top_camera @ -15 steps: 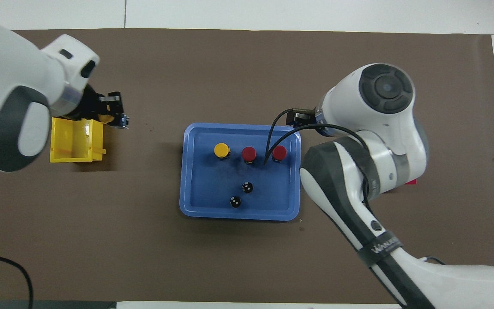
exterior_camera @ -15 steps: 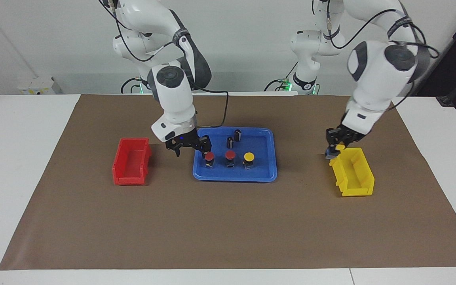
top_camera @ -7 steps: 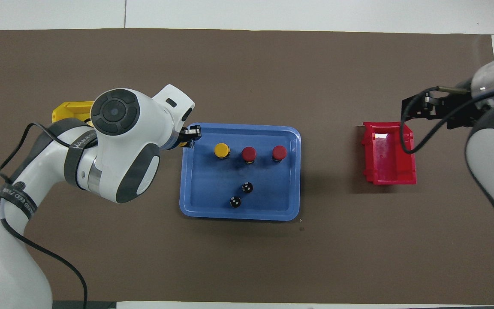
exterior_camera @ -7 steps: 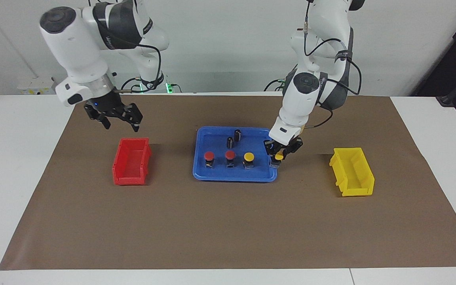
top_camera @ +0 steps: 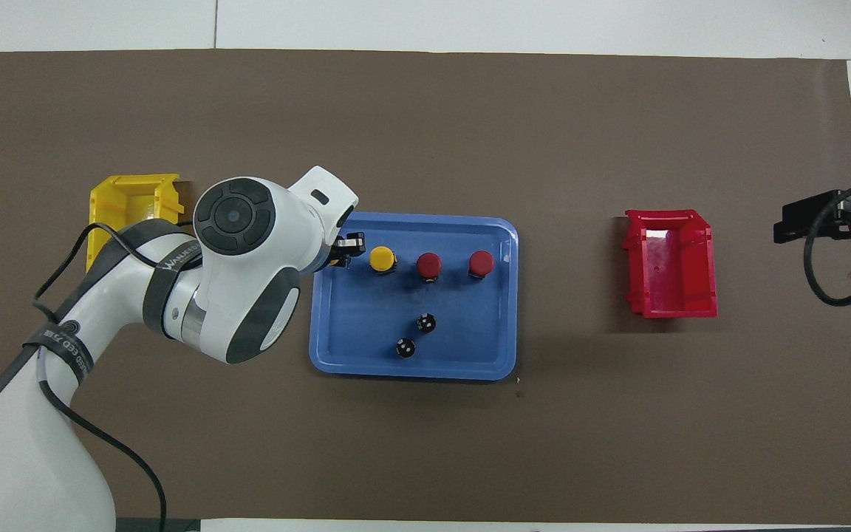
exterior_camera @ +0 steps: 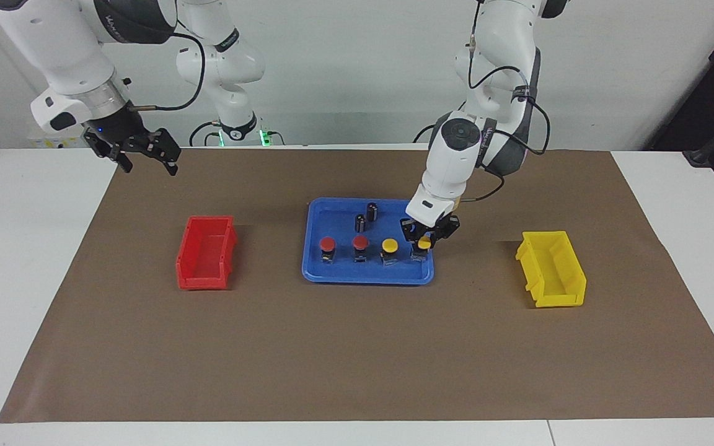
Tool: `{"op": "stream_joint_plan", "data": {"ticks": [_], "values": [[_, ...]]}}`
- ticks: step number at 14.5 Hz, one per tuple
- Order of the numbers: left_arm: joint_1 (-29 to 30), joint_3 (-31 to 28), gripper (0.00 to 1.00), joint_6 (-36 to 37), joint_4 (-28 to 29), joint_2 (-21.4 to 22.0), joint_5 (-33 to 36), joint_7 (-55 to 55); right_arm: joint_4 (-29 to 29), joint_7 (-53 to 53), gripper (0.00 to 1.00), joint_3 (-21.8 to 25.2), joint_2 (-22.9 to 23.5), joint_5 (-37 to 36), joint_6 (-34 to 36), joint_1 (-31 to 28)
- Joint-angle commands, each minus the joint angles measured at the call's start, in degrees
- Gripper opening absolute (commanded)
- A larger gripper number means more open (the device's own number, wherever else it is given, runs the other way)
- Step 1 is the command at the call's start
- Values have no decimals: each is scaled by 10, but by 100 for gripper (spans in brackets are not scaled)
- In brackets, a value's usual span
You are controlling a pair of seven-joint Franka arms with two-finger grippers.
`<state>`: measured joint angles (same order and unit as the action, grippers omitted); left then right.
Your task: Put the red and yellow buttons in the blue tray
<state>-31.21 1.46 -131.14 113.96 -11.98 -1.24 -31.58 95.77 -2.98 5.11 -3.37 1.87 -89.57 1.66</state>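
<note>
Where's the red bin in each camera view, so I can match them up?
Facing view: the red bin sits left of centre, beside the blue tray.
Overhead view: the red bin sits right of centre, beside the same tray.
Shared landmark: the blue tray, mid-table in both.

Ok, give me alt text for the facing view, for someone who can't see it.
The left gripper holds a yellow button low over the blue tray, at its end toward the yellow bin, beside another yellow button and two red buttons standing there. The right gripper hangs open, raised above the table near the red bin.
</note>
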Motion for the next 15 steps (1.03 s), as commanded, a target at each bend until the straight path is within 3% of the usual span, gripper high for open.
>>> {"op": "stream_joint_plan", "data": {"ticks": [1,4,6,7,9,15], "values": [[-10,-9,18,-35,25,-3,-9,-3,-28,54,100,8,6,-7,35,-15],[-10,-9,66,-26,21,-3,-9,-3,-27,57,100,23,7,-13,34,-8],[-10,-9,92,-15,19,0,-9,-2,-22,57,100,18,5,-20,33,-10],[-4,-9,100,2,14,5,-9,1,-19,57,100,17,3,-20,32,-13],[9,-14,100,52,-9,20,-9,12,-18,57,100,17,2,-20,33,-10],[106,-23,100,222,-123,47,-3,181,-12,58,100,16,-1,-19,36,-4]]}}
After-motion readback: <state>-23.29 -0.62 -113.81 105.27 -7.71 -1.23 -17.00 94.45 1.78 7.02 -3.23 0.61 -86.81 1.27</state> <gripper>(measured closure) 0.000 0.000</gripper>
